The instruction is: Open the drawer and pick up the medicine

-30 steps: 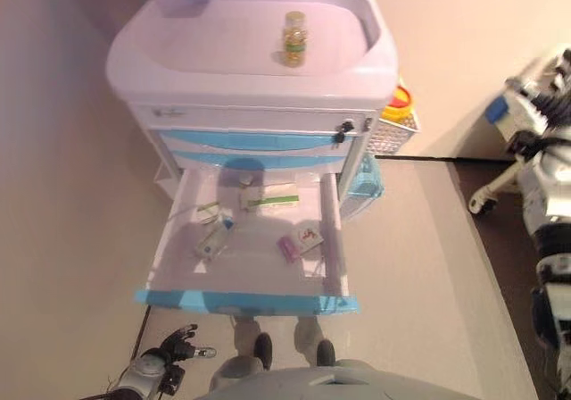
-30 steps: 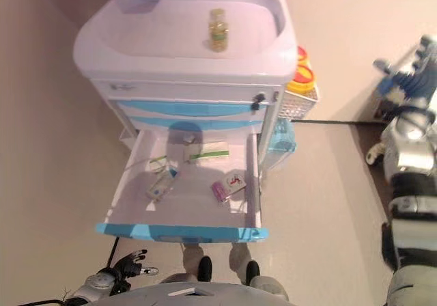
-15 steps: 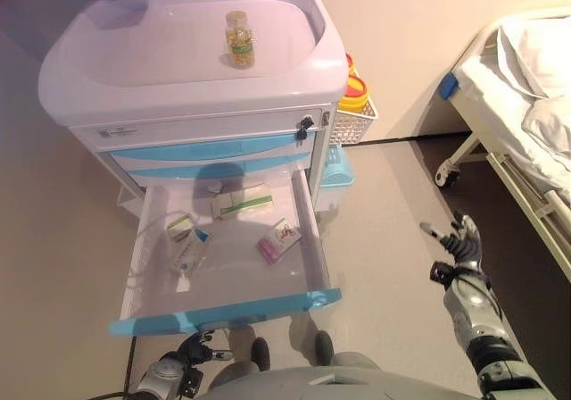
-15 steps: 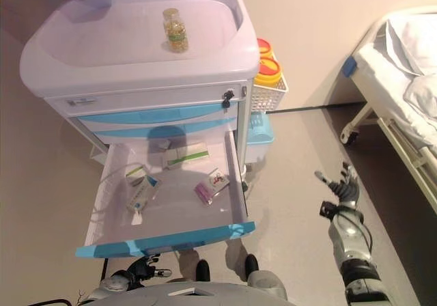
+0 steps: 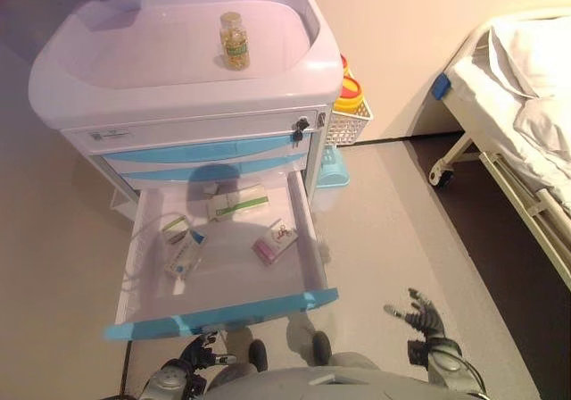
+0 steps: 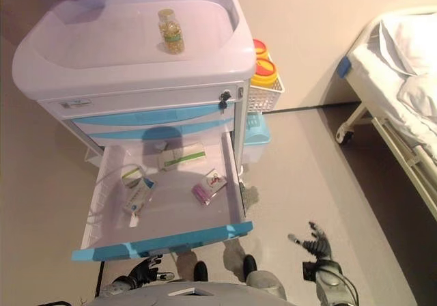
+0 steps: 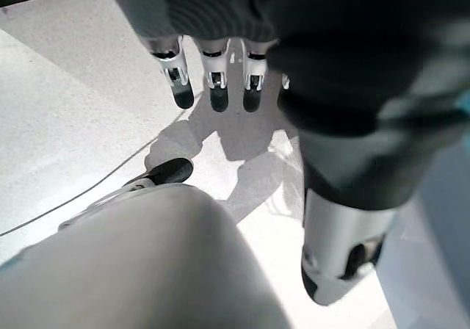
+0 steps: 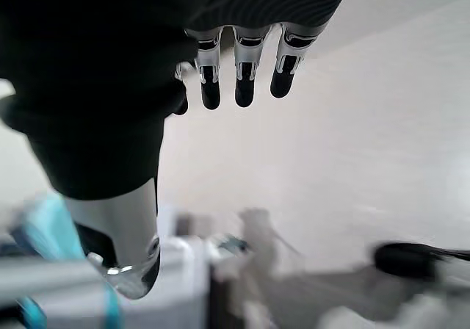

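Drawer (image 5: 223, 279) stands pulled out in my head views, the medicine boxes (image 5: 275, 242) lying flat inside, up and ahead of both hands, with my right hand (image 5: 417, 315) low beside the drawer's right corner and my left hand (image 6: 145, 271) under its front edge. Both wrist views show mostly floor past loosely spread, empty fingers, so neither sees the medicine.

A small clear bottle of yellow pills (image 5: 235, 41) stands upright on the white recessed top of the cart. A white wire basket (image 5: 349, 125) hangs on the cart's right side, holding yellow containers with red lids (image 5: 351, 91). A white-framed bed with pale bedding (image 5: 526, 105) stands well apart to the right.
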Motion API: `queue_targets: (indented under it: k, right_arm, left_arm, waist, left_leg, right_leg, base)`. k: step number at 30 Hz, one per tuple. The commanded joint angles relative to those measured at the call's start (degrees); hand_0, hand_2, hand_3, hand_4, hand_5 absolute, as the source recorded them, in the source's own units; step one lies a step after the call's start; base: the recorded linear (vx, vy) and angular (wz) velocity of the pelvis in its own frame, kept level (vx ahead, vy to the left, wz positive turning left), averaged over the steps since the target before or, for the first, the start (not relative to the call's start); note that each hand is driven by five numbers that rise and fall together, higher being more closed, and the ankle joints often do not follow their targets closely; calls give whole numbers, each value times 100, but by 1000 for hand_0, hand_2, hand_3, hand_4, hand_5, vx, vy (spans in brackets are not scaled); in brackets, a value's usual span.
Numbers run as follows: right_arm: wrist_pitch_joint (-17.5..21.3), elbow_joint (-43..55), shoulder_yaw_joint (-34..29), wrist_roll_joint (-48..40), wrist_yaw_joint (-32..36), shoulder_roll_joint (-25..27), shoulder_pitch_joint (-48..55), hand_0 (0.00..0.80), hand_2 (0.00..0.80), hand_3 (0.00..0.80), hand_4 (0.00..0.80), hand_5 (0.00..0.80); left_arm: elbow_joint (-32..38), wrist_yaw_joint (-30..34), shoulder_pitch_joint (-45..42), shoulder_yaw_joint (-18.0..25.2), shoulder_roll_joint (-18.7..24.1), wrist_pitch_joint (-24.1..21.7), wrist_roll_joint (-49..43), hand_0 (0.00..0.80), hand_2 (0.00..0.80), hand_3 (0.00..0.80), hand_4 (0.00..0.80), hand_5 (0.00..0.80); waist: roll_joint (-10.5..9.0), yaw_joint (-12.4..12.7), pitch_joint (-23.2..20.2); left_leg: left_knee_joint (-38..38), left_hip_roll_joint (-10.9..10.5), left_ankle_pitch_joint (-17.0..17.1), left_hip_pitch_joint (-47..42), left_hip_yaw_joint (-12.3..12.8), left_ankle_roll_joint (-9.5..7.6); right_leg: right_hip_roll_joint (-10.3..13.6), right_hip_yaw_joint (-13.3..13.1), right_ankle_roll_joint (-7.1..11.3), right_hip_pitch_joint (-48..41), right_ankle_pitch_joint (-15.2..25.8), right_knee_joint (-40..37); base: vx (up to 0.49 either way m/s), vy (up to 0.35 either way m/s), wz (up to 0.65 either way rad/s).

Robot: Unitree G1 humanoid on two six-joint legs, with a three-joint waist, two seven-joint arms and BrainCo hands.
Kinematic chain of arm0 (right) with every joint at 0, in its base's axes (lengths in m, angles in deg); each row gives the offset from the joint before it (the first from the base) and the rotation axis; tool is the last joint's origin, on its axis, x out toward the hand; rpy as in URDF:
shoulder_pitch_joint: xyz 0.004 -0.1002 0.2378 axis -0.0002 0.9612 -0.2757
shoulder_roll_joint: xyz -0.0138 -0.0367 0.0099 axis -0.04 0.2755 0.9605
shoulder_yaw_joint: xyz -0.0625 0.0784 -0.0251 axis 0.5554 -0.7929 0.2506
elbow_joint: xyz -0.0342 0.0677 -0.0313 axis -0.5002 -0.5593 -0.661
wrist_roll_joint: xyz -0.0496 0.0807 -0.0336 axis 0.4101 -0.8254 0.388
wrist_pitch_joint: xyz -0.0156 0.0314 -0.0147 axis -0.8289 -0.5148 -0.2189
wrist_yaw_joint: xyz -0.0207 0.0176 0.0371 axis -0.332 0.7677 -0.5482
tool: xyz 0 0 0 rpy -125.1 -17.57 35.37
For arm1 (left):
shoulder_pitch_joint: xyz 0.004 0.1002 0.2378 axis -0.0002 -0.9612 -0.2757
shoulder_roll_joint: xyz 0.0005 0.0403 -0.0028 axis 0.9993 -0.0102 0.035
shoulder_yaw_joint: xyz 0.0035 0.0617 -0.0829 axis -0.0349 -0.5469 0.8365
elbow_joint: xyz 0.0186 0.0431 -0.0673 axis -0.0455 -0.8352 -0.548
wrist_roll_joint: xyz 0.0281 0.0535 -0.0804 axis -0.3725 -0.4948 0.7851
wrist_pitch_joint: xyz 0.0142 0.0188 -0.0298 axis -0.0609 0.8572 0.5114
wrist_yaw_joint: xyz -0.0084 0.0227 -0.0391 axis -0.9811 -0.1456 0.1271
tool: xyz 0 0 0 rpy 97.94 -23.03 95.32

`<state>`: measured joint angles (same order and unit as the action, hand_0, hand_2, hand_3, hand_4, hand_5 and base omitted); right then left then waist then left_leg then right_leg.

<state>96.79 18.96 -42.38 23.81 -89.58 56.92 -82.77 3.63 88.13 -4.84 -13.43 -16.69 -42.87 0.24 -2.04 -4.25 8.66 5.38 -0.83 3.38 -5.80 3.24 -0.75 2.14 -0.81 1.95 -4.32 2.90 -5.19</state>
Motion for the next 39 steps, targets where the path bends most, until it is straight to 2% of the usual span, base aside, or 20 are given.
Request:
queue_targets:
  k: [1, 4, 7, 13, 16, 21, 25, 32, 39]
  right_arm:
    - [330, 1, 281, 737, 252, 84, -224, 0, 0, 0, 0, 0]
    - [113, -62, 544, 782, 573, 148, -192, 0, 0, 0, 0, 0]
    - [145, -249, 667, 983, 754, 179, -214, 0, 0, 0, 0, 0]
    - [146, -81, 889, 1014, 873, 362, -237, 0, 0, 0, 0, 0]
    - [136, 54, 979, 978, 838, 434, -330, 0, 0, 0, 0, 0]
    - [256, 189, 1091, 995, 609, 665, -667, 0, 0, 0, 0, 0]
    - [193, 438, 1093, 876, 400, 909, -884, 0, 0, 0, 0, 0]
    - [243, 710, 1172, 697, 227, 1168, -1122, 0, 0, 0, 0, 0]
    - [101, 1231, 1199, 627, 239, 1317, -1131, 0, 0, 0, 0, 0]
  left_arm:
    - [-215, -62, 321, 163, 98, -308, -131, 0, 0, 0, 0, 0]
    - [-204, -162, 388, 201, 201, -393, -364, 0, 0, 0, 0, 0]
    - [-179, -476, 492, 89, 326, -523, -744, 0, 0, 0, 0, 0]
    - [205, -503, 736, -32, 555, -295, -594, 0, 0, 0, 0, 0]
    - [408, -592, 919, -77, 615, -217, -566, 0, 0, 0, 0, 0]
    - [910, -731, 1379, -177, 799, -38, -392, 0, 0, 0, 0, 0]
    - [1403, -822, 1687, -196, 989, 94, -121, 0, 0, 0, 0, 0]
    - [1900, -769, 2308, -308, 1617, 253, -165, 0, 0, 0, 0, 0]
    - [2235, -338, 3252, -330, 2385, 775, -226, 0, 0, 0, 0, 0]
  waist:
    - [-33, 70, 73]
    - [-59, 104, 94]
    - [-63, 96, 109]
    - [-4, 29, 250]
    - [40, -4, 415]
    - [117, -73, 919]
    - [136, -97, 1279]
    - [129, -130, 1663]
    - [118, -317, 1848]
  left_leg:
    - [-74, -102, -622, -13, -115, -118]
    - [-80, -104, -604, 22, -154, -118]
    - [-78, -91, -586, 25, -148, -111]
    - [-365, -89, -652, 131, -125, -143]
    - [-709, -109, -732, 363, -75, -180]
    - [-1484, -163, -873, 962, 30, -207]
    - [-1902, -184, -886, 1524, 51, -233]
    - [-2455, -200, -856, 2438, 58, -275]
    - [-3230, -214, -1130, 3133, 212, -344]
  right_leg:
    - [58, 181, 336, 290, -228, 655]
    - [53, 223, 332, 303, -245, 674]
    - [34, 219, 325, 310, -262, 702]
    - [37, 163, 281, 423, -384, 996]
    - [51, 158, 216, 631, -454, 1224]
    - [65, 127, 97, 1113, -550, 1702]
    - [41, 59, 15, 1639, -590, 2092]
    - [-14, -11, -90, 2597, -618, 2692]
    - [-47, -91, -159, 3277, -724, 3224]
  base:
    - [-3, -31, 7]
    - [-2, -29, 7]
    - [26, -8, 13]
    - [41, 7, 0]
    - [-19, 30, -4]
    - [-75, 49, -5]
    - [-86, 35, -9]
    - [-71, 31, 2]
    - [-31, 59, -6]
